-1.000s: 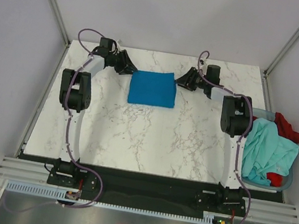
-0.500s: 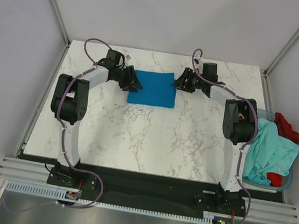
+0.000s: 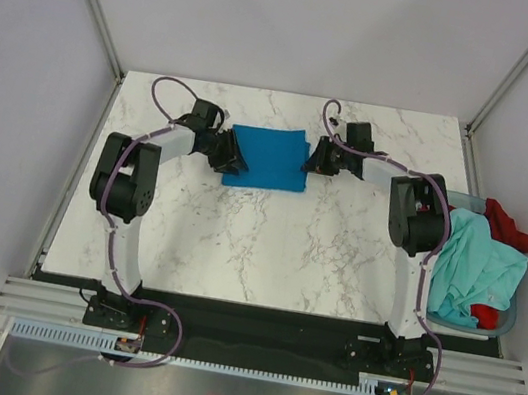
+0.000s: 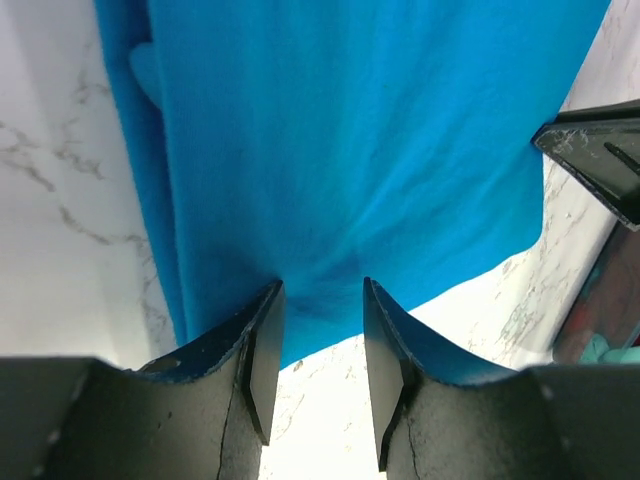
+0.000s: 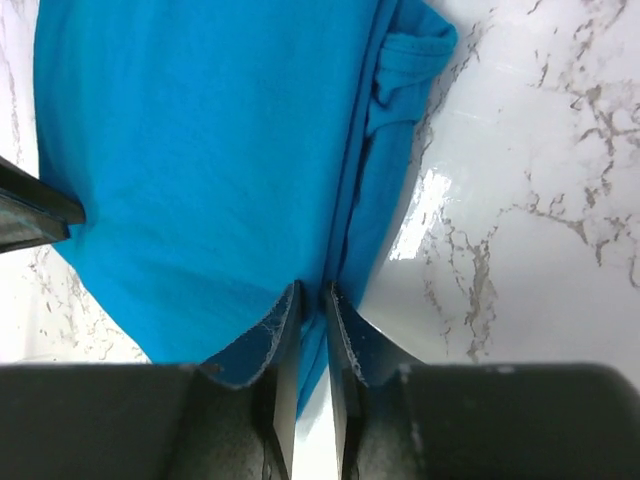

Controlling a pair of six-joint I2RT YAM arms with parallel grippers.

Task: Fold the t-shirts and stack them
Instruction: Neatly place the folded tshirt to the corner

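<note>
Blue t-shirt (image 3: 268, 158) folded square, smooth; right claw (image 5: 312, 287) pinches edge, left claw (image 4: 322, 284) half-open astride hem.

Three shirts: one blue shirt (image 3: 268, 156) at upper centre, one teal shirt (image 3: 475, 268) and one red shirt (image 3: 508, 226) at the right edge. One basket (image 3: 505, 323) at lower right and one table (image 3: 236, 244). Two grippers: left gripper (image 3: 234, 155) and right gripper (image 3: 311, 157).
</note>
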